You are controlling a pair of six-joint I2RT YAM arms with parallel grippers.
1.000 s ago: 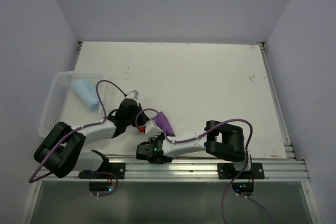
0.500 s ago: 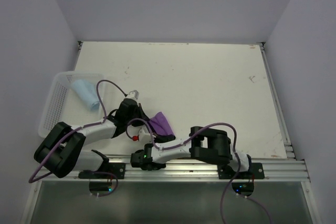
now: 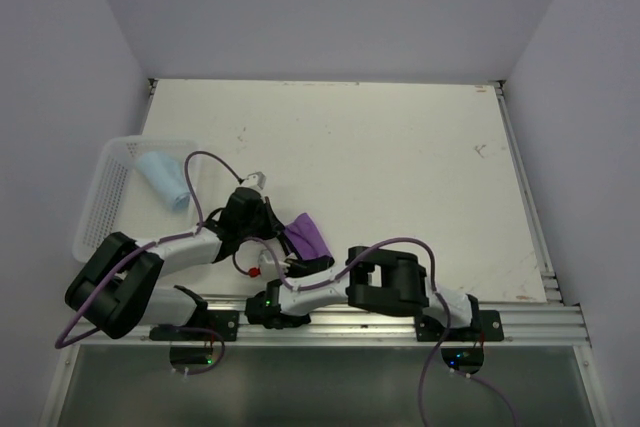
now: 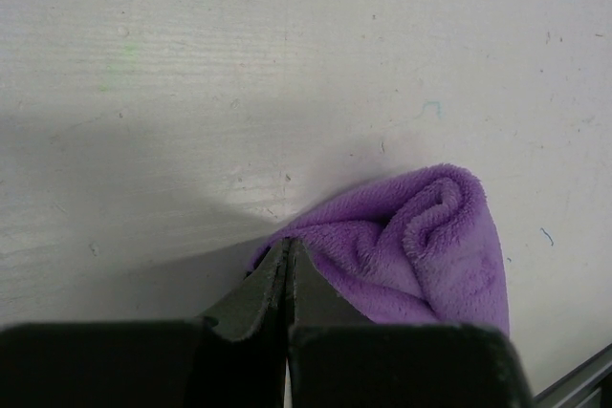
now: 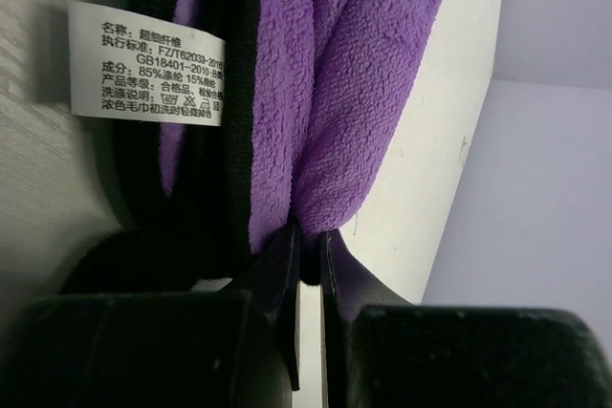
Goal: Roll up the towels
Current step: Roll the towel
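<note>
A: Purple-and-black fleece towel (image 4: 421, 255), where is it?
B: Bunched just ahead of the left gripper (image 4: 287, 247), whose jaws are pressed together at its edge. The right gripper (image 5: 308, 236) pinches one purple fold; one white printed tag (image 5: 148, 64) shows beside it.
A: How many towels?
B: Two. One light blue soft towel (image 3: 163, 179) lies in the single white plastic mesh basket (image 3: 100, 217), well apart from both grippers.

The purple towel (image 3: 308, 236) lies bunched on the white table (image 3: 400, 147) near its front edge; the light blue towel (image 3: 163, 179) sits in the basket (image 3: 103, 199).
</note>
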